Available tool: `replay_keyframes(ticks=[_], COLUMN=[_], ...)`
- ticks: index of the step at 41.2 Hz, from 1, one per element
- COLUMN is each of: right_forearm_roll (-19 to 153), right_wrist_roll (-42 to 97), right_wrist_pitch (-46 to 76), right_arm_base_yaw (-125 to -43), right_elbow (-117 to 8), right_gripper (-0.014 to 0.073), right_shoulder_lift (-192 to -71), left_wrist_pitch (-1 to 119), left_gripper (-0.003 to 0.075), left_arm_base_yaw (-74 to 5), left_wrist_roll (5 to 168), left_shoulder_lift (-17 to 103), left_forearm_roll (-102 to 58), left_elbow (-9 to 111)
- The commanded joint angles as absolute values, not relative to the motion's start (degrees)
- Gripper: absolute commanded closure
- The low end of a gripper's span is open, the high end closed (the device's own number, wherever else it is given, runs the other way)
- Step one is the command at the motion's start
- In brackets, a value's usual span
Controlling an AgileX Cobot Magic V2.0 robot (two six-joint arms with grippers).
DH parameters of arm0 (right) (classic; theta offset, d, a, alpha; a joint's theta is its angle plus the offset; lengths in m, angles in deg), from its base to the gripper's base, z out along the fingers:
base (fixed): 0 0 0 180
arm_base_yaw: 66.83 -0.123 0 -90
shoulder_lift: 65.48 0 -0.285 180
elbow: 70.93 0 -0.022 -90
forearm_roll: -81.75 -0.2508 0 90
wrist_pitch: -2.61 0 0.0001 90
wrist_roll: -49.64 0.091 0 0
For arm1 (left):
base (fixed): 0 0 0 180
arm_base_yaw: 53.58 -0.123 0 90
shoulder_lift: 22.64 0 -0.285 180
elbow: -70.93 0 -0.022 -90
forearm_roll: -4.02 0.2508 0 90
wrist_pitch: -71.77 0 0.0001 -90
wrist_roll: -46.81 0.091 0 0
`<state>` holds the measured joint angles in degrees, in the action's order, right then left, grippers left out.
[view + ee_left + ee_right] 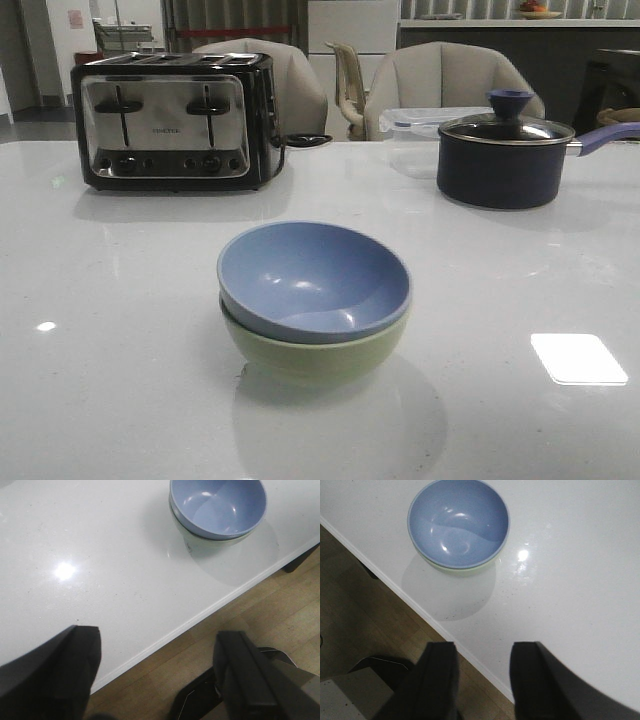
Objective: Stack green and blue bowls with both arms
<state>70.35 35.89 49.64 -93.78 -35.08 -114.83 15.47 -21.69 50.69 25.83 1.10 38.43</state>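
Bowls first: we see the blue bowl [314,280] nested inside the green bowl [310,355], the pair standing upright near the middle of the white tabletop [120,400], toward its near edge. Both are plain and round; the blue one is a dusty periwinkle with soft highlights on its smooth inner curve, and its rim sits a little above the pale sage rim below it. Only a band of the green wall shows beneath.

Our tabletop is glossy and faintly speckled, bright with reflected ceiling lights and a pale mirror image of the stack.

Behind, well apart from the bowls, stands a boxy chrome-and-black toaster [170,120] on the left, with four slots and brushed metal sides. On the right is a dark navy saucepan [500,160] with a glass lid, a blue knob and a purple-blue handle. A clear plastic container [420,122] sits just behind the pan.

From the wrist views, our left tool [157,675] hangs over the tabletop edge with its dark, blunt fingers spread wide and nothing between them. Our right tool [482,680] is likewise parted and empty, straddling the edge, with wooden floor below. Both are away from the stack; neither touches it.
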Motion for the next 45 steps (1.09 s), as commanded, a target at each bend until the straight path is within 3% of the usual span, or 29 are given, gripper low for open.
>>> replay_keyframes(ticks=[1,9,15,40,45], right_forearm_roll=[70.06,70.06,70.06,70.06,70.06], right_wrist_roll=[35.50,35.50,35.50,35.50,35.50], right_wrist_pitch=[46.54,46.59,46.59,46.82,46.82], right_arm_base_yaw=[-93.70,-93.70,-93.70,-93.70,-93.70], right_elbow=[-36.60,-36.60,-36.60,-36.60,-36.60], right_gripper=[0.0344,0.0533,0.0554,0.0554,0.0554], right_shoulder_lift=[-114.62,-114.62,-114.62,-114.62,-114.62], left_wrist_pitch=[19.90,20.03,20.13,20.00,24.21], left_gripper=[0.0321,0.0536,0.0623,0.0622,0.0622], left_arm_base_yaw=[-21.32,-21.32,-21.32,-21.34,-26.34], left_wrist_roll=[50.01,50.01,50.01,50.01,50.49], left_shoulder_lift=[25.82,25.82,25.82,24.80,19.92], left_forearm_roll=[1.02,1.02,1.02,0.90,1.85], left_elbow=[39.83,39.83,39.83,39.83,38.20])
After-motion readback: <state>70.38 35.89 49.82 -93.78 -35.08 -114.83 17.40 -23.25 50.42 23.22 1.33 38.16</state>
